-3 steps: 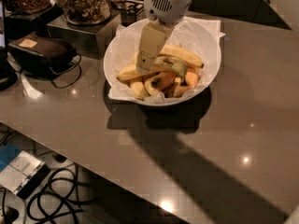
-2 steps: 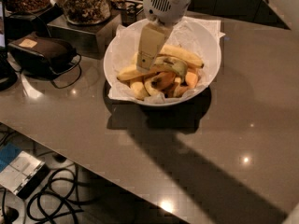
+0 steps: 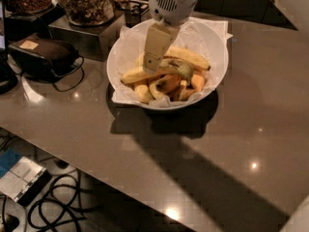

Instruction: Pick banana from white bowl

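gripper [image 3: 150, 67]: down in white bowl [image 3: 215, 81], at banana [image 3: 133, 75]
jaws: opening and hold cannot be told
banana: laid across pile, dark end right
risk: clean banana [image 3: 190, 57] or paper [image 3: 205, 33] caught instead; bruised end squashed

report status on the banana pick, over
Hand low inside white bowl, right at the banana. Banana lying in the bowl, not lifted. Cleaner banana and fruit pieces crowd it.
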You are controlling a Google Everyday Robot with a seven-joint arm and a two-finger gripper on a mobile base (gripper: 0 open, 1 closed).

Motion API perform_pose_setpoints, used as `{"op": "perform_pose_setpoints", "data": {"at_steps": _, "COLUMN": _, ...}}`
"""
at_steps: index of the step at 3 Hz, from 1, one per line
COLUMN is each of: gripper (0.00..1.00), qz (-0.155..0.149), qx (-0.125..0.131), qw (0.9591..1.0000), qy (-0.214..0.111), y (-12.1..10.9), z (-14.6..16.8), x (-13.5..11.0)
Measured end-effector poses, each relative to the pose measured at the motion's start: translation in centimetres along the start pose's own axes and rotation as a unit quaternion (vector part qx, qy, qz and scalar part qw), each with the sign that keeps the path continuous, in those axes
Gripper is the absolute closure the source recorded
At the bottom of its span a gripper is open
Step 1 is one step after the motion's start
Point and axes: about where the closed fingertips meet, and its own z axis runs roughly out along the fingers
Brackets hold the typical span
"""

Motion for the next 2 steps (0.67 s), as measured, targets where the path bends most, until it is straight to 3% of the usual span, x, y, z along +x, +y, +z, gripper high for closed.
{"op": "perform_pose_setpoints", "data": {"at_steps": 2, "gripper": 0.31, "qz": 0.017, "qx": -0.011, "qw": 0.9995, "qy": 0.024, "y": -1.2, "z": 2.3, "x": 0.9}}
